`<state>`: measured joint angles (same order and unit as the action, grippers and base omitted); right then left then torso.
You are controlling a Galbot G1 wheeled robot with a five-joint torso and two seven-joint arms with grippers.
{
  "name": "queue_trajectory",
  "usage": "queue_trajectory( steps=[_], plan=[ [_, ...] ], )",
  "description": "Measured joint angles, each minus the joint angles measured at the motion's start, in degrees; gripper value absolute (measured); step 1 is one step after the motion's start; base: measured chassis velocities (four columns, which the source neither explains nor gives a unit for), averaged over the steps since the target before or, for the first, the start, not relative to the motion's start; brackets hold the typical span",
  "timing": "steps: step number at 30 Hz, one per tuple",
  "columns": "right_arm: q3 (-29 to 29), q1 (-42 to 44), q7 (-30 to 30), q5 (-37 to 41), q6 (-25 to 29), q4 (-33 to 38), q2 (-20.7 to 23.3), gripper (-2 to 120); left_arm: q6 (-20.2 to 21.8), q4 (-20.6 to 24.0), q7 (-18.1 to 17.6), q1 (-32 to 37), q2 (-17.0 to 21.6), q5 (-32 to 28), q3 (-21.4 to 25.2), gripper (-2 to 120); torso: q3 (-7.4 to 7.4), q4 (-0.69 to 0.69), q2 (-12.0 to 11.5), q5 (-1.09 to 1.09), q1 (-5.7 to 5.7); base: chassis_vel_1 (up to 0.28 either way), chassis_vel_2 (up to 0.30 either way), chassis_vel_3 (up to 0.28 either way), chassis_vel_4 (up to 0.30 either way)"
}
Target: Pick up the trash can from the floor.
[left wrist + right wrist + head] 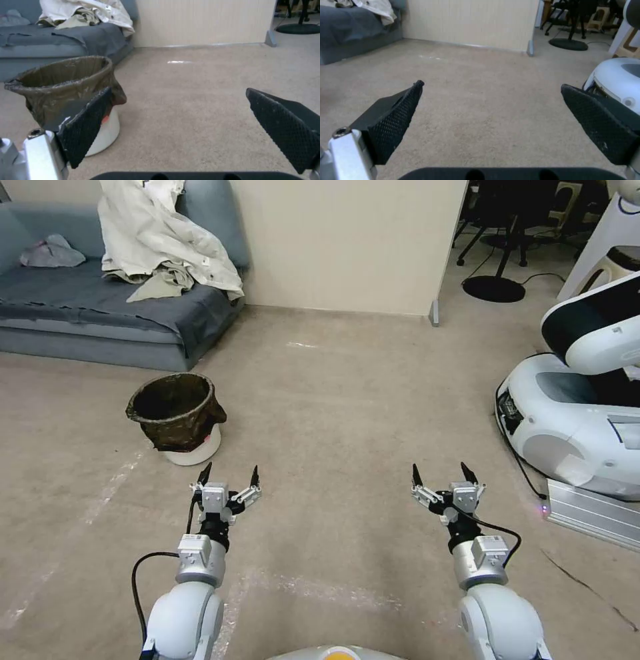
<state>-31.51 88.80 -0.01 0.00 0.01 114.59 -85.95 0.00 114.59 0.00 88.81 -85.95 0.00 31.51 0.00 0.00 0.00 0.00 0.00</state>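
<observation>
The trash can (177,417) stands upright on the floor (347,400), a small white bin with a crinkled dark bag folded over its rim. My left gripper (230,471) hovers open just in front of it and slightly to its right, holding nothing. In the left wrist view the trash can (66,97) sits close behind one black finger (87,125), apart from it. My right gripper (439,471) is open over bare carpet, well to the right of the bin; the right wrist view has its fingers (391,120) spread wide above the floor (480,100).
A grey sofa (100,313) with a pale cloth heap (167,240) stands behind the bin at the left. A beige partition (347,247) closes the back. Another white robot (580,413) with a cable and a metal ramp (593,513) sits at the right. Whitish tape marks cross the carpet.
</observation>
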Motion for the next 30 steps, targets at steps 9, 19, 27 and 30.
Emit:
queue_trajectory(
  steps=[9,19,27,30],
  plan=[
    [0.0,0.0,0.0,0.0,0.0,0.0,0.0,100,0.0,0.0,0.0,0.0,0.0,0.0,0.0,100,0.0,0.0,0.0,0.0,0.0,0.0,0.0,0.0,0.0],
    [-1.0,0.2,-0.5,1.1,-1.5,1.8,0.2,100,1.0,1.1,0.0,-0.2,-0.2,-0.6,0.0,100,0.0,0.01,0.0,0.04,0.0,0.0,0.0,0.0,0.0],
    [-6.5,0.9,-3.1,8.0,-8.8,12.3,2.0,100,9.5,10.4,-0.3,-1.9,-2.9,-6.4,0.3,100,-0.01,0.01,0.0,0.03,0.0,0.0,0.0,0.0,0.0],
    [-8.3,1.1,-4.3,11.1,-10.3,14.8,3.0,100,12.8,13.8,-0.1,-2.2,-3.4,-8.2,1.0,100,-0.01,-0.03,0.0,-0.02,0.0,0.0,0.0,0.0,0.0]
  ],
)
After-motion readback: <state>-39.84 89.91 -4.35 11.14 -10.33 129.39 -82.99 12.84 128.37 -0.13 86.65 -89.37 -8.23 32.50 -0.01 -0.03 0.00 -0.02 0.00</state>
